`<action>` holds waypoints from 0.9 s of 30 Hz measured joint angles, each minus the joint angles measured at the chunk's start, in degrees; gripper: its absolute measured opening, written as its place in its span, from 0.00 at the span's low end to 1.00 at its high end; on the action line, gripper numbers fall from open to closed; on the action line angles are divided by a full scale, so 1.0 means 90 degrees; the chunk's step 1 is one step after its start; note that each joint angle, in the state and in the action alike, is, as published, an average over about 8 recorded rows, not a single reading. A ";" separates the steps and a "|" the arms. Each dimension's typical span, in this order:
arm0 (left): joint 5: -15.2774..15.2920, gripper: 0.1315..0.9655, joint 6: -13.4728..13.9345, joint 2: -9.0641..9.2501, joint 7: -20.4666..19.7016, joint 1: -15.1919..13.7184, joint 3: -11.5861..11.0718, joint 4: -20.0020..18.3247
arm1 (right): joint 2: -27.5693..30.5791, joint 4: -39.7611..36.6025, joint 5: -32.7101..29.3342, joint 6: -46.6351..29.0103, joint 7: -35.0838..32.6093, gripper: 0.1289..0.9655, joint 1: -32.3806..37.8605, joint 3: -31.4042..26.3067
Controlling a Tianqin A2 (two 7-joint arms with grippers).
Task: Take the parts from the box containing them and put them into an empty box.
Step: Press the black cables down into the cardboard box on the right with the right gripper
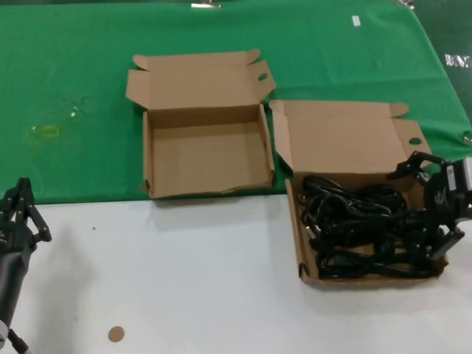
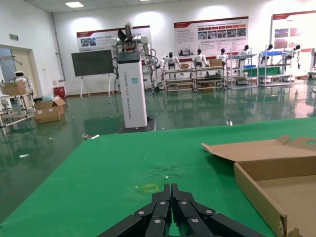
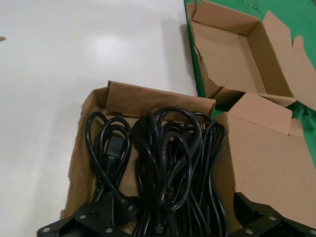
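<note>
The cords (image 1: 365, 228) are seen heaped in the right box (image 1: 346, 140); the empty box (image 1: 206, 147) lies just beside it, on the green cloth (image 1: 66, 88). The right gripper (image 1: 431, 210) is held spread over the cords' right edge. The left gripper (image 1: 18, 214) is parked low at left, fingers pressed together.

My head camera looks down on both boxes; my right wrist camera hangs close over the full box (image 3: 148, 163), and both show its cords.
</note>
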 joint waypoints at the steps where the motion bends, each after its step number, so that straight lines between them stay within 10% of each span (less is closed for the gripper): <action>1: 0.0000 0.02 0.0000 0.0000 0.0000 0.0000 0.0000 0.0000 | -0.0039 -0.0048 -0.0033 0.0010 -0.0020 0.94 0.0031 -0.0014; 13: 0.0001 0.02 0.0000 0.0000 -0.0004 0.0000 0.0000 0.0000 | -0.0346 -0.0374 -0.0205 0.0120 -0.0194 0.79 0.0138 -0.0082; 27: 0.0003 0.02 0.0000 0.0000 -0.0003 0.0000 0.0000 0.0000 | -0.0452 -0.0387 -0.0350 0.0204 -0.0147 0.40 0.0076 -0.0137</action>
